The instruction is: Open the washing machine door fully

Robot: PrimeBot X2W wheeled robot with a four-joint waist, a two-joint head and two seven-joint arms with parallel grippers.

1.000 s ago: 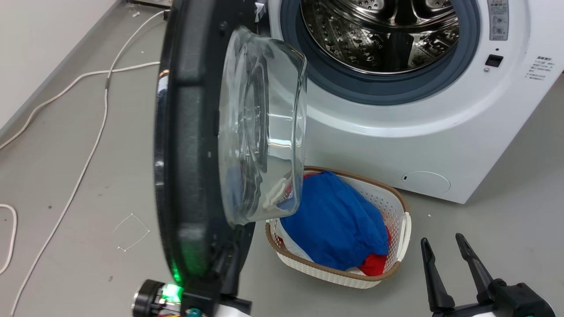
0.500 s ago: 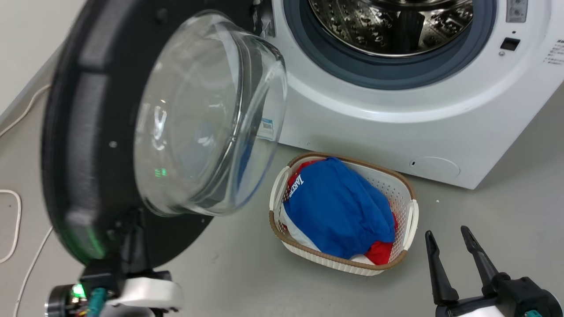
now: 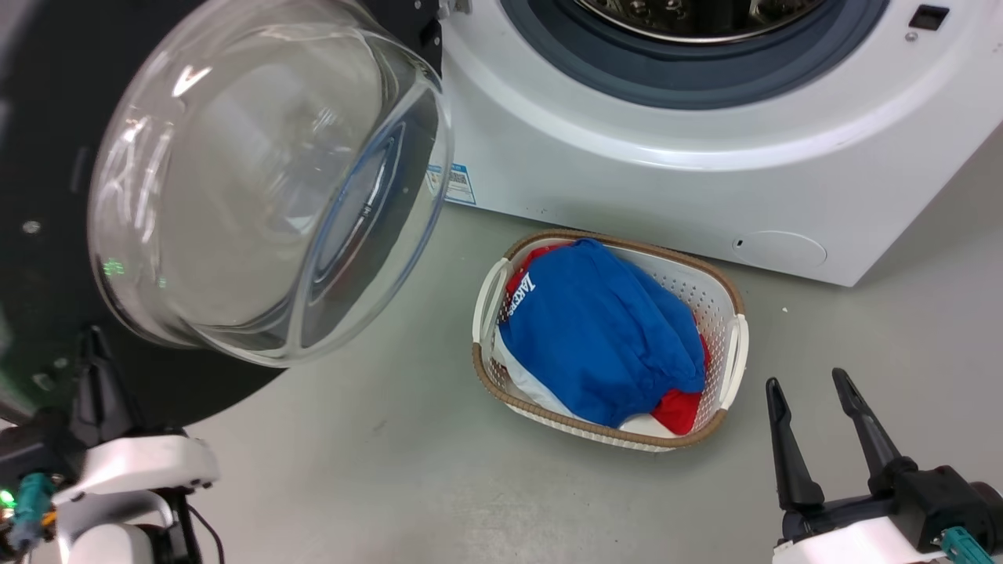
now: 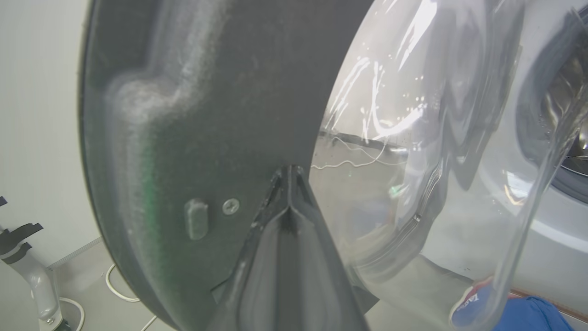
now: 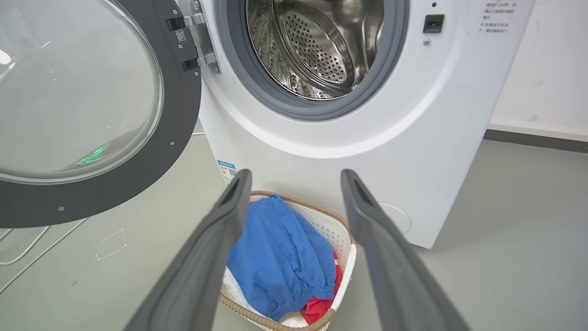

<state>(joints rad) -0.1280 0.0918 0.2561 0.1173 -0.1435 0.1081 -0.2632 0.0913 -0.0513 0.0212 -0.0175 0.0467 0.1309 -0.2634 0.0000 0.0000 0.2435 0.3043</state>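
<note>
The washing machine door (image 3: 39,149) is a big black disc with a bulging glass bowl (image 3: 258,180). It stands swung wide out to the left of the white machine (image 3: 666,180), hinged at the left of the opening. My left gripper (image 3: 94,341) is shut, its tips resting against the door's black inner face (image 4: 206,92) beside the glass. In the left wrist view the two fingers of the left gripper (image 4: 290,172) meet in one point. My right gripper (image 3: 815,384) hangs open at the lower right, holding nothing. From the right wrist, the door (image 5: 179,105) stands clear of the steel drum (image 5: 317,46).
A white basket (image 3: 725,290) of blue and red clothes (image 3: 603,329) sits on the grey floor in front of the machine, left of my right gripper. A small round white flap (image 3: 780,249) is low on the machine's front. White cables (image 5: 27,248) lie on the floor under the door.
The door has swung further open to the left, from edge-on to showing its inner face. My left gripper went left with it. The head camera shifted. The right gripper stayed open and still.
</note>
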